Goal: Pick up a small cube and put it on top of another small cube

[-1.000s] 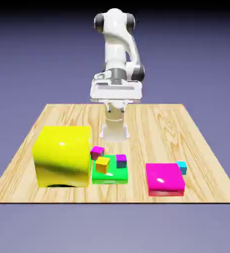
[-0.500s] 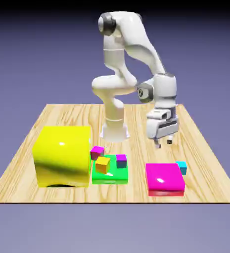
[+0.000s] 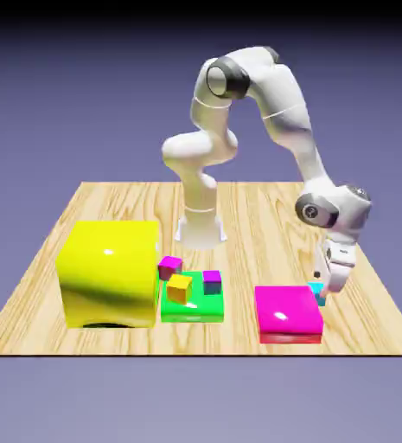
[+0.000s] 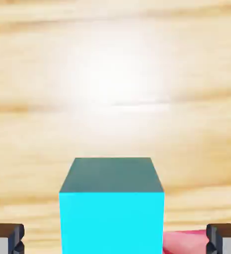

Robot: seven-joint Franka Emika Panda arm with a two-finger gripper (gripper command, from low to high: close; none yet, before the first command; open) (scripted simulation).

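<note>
In the exterior view the arm reaches down to the exterior view's right side of the table [image 3: 109, 199], and the claw [image 3: 323, 286] hangs low, right at the cyan cube [image 3: 316, 291], which sits on the wood just beside the far right corner of the flat magenta slab [image 3: 288, 312]. Only a sliver of the cyan cube shows past the hand, so the claw appears to be directly over or around it rather than off to one side; whether the fingers touch it cannot be told from here. The magenta-pink cube [image 3: 169, 266], the place to stack on, lies well apart toward the exterior view's left, between the big yellow cube [image 3: 109, 272] and the green slab [image 3: 193, 304], near the small orange cube [image 3: 179, 287] and small purple cube [image 3: 212, 279]. In the hand view the cyan cube [image 4: 112, 208] fills the lower middle, centred between the two grey fingertips [image 4: 6, 237], one at each bottom corner. The claw is spread wide, with a clear gap of wood between each tip and the cube's side faces, and the cube's faces look square to the fingers. A bit of the slab [image 4: 184, 242] shows by the right tip. Judging from this, the coming move needs only a straight squeeze, perhaps after a slight further descent.
</note>
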